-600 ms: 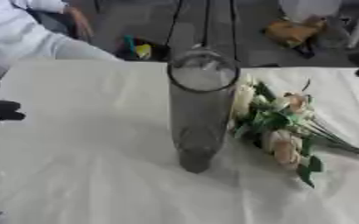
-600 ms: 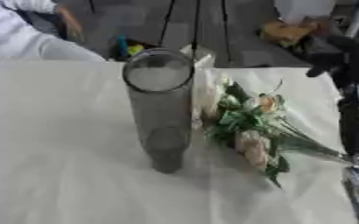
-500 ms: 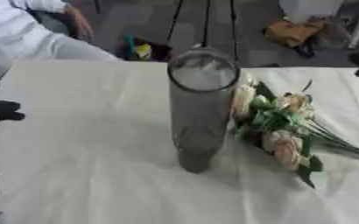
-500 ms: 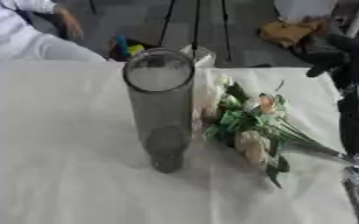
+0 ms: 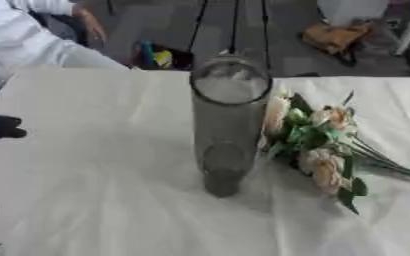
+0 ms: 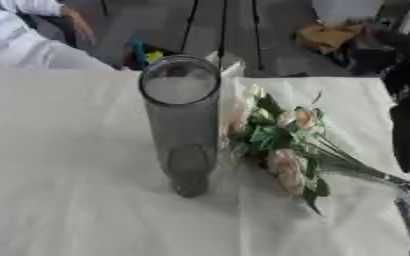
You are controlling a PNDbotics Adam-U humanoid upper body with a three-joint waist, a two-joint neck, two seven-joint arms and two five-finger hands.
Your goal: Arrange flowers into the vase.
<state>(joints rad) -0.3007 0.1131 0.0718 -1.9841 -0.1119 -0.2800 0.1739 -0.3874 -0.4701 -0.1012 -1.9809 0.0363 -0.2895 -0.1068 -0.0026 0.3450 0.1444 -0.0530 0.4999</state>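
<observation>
Left eye view
Change since earlier: nothing on the table has moved.
Vase (image 5: 226, 125): tall grey glass cylinder, upright mid-table, nothing in it.
Flowers (image 5: 318, 145): pale bunch lying just right of the vase, stems pointing right.
Left hand (image 5: 0, 126): black, at left edge; finger state cannot be told.

Right eye view
Right hand (image 6: 399, 47): dark, upper right, beyond the flowers; fingers unclear.
Table (image 6: 68, 200): white cloth.
Behind: a person's white sleeve (image 6: 25, 45) at far left edge.

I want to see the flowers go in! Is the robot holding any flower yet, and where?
No. The flowers lie on the table beside the upright vase. The left robot hand sits apart at the left edge, holding nothing.
</observation>
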